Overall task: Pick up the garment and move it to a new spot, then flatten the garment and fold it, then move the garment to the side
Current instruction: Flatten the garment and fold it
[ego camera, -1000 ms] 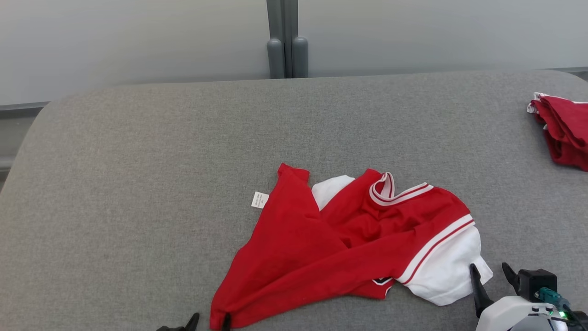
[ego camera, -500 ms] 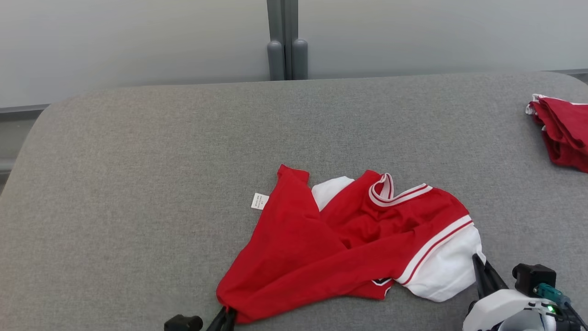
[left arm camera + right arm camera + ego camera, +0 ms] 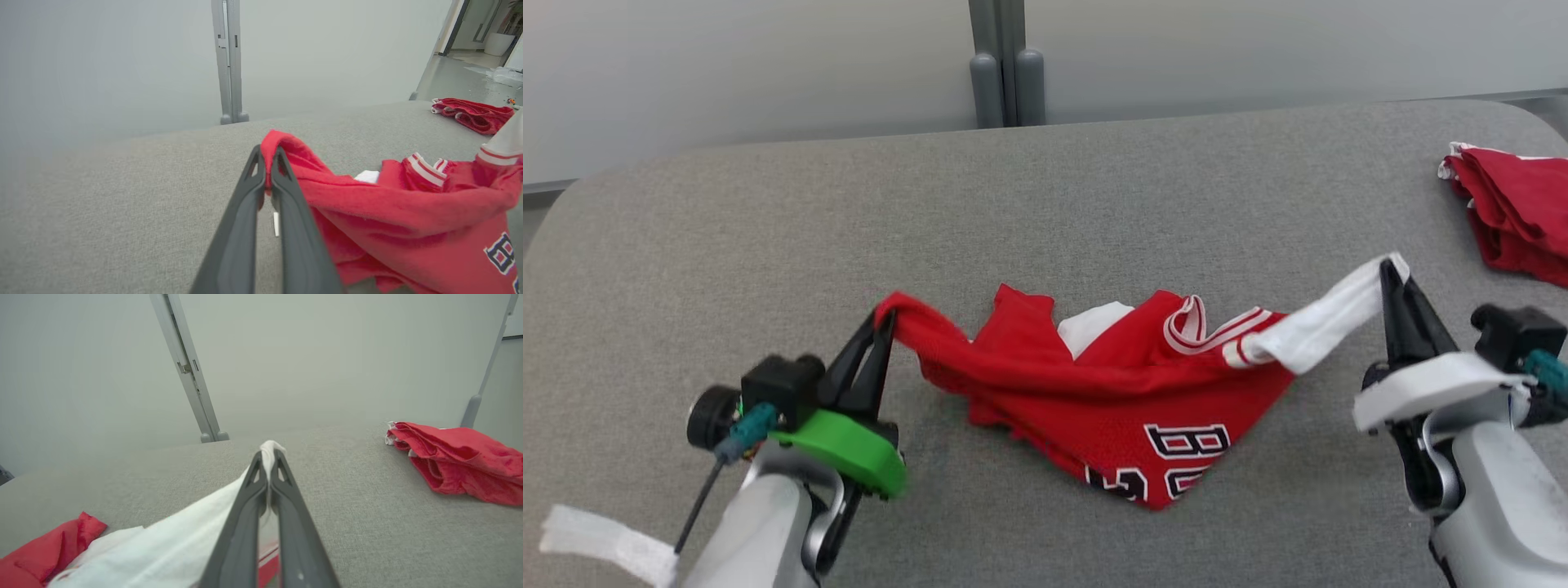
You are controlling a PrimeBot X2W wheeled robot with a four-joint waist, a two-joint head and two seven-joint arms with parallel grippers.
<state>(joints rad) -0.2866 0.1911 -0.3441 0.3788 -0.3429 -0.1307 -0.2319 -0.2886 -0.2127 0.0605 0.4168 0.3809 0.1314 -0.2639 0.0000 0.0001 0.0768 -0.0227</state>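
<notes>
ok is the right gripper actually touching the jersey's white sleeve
Touching. The right wrist view shows the right gripper shut on the white sleeve, with a tuft of cloth poking out past its fingertips.

Left hand [image 3: 883,320]: fingers pressed together, tips pinching red edge of garment [image 3: 1127,392]. Left forearm [image 3: 760,531] pale, rising from lower left, green wrist cover [image 3: 845,447]. Right hand [image 3: 1388,271]: fingers pressed together, tips clamping white sleeve end. Right forearm [image 3: 1503,490] pale, at lower right. Both hands point away from body, well apart.
</notes>
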